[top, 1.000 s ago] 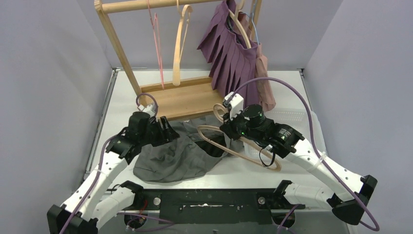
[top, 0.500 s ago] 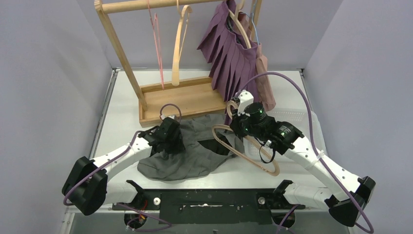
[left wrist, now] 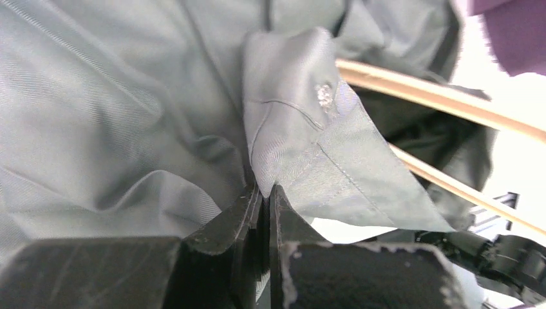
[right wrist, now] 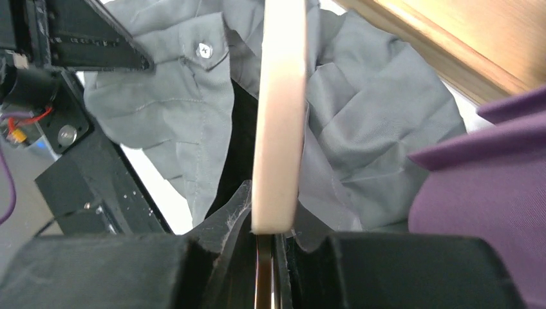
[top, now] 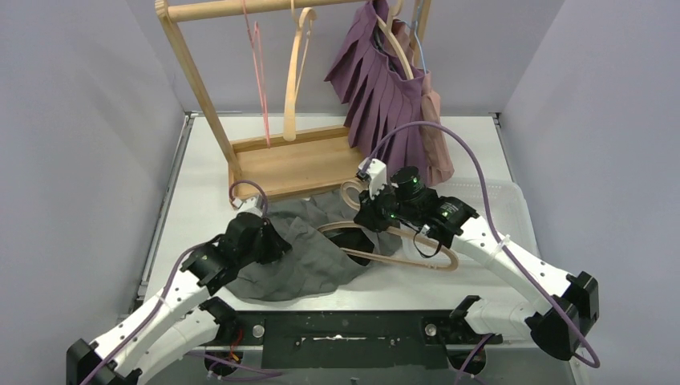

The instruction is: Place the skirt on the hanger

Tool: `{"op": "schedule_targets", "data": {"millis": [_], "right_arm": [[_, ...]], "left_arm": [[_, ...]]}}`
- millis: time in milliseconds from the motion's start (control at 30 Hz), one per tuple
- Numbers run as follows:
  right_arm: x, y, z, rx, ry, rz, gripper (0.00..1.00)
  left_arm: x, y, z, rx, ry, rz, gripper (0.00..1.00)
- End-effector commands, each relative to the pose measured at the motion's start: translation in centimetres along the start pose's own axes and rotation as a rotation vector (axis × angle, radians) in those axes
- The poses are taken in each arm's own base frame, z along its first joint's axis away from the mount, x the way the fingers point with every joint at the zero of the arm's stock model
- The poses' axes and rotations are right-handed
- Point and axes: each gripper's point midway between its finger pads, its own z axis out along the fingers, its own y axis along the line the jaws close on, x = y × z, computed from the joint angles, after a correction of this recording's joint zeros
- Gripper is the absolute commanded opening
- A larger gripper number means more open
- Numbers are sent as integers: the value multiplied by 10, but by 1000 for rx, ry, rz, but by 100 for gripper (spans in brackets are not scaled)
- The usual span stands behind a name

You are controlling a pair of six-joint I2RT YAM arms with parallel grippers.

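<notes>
Skirt (left wrist: 129, 129) pinched in left gripper (left wrist: 264, 193), hanger (left wrist: 418, 94) alongside

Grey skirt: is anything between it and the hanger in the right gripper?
Nothing visible does. The left gripper is shut on the waistband edge of the grey skirt, and the wooden hanger, clamped in the right gripper, lies right at the skirt's dark waist opening.

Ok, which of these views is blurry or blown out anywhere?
Top external: evenly lit and sharp across the grey skirt. Left wrist: skirt fold crisp, the left end effector dark and soft up close, table washed out white on the right. Right wrist: hanger pale and slightly blurred near the lens, skirt behind it sharp.
</notes>
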Motion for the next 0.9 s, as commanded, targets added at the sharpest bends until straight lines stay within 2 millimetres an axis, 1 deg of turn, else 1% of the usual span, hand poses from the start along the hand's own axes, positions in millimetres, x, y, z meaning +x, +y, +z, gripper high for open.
{"op": "schedule_targets", "data": {"millis": [0, 67, 133, 233, 333, 433, 467, 567, 667, 700, 767, 800, 867], "right_arm": [[-28, 29, -3, -210, -101, -120, 0], [-31, 41, -13, -288, -131, -144, 0], [-33, 48, -24, -331, -165, -161, 0], [-34, 51, -37, -353, -194, -168, 0], [-34, 56, -45, -385, -212, -170, 0], [-39, 59, -49, -396, -253, -173, 0], [-41, 59, -49, -398, -266, -174, 0], [-51, 60, -49, -401, -316, -163, 0], [-54, 61, -41, -422, -343, -134, 0], [-53, 61, -38, -427, -346, -128, 0], [-50, 62, -32, -441, -342, -112, 0], [-48, 62, -30, -444, -338, -110, 0], [-44, 62, -27, -450, -330, -107, 0]], "left_arm": [[-26, -22, -27, 139, -138, 36, 0], [-37, -27, -39, 172, -205, 55, 0], [-48, -28, -48, 183, -264, 71, 0], [-61, -32, -58, 184, -316, 117, 0], [-65, -35, -61, 177, -322, 173, 0], [-63, -36, -58, 181, -300, 242, 0], [-67, -43, -64, 197, -311, 260, 0], [-69, -54, -70, 251, -318, 332, 0], [-64, -72, -76, 363, -320, 384, 18], [-62, -78, -77, 400, -319, 389, 25], [-55, -83, -72, 448, -299, 387, 39], [-52, -84, -68, 454, -285, 385, 42], [-47, -77, -56, 416, -249, 366, 43]]}}
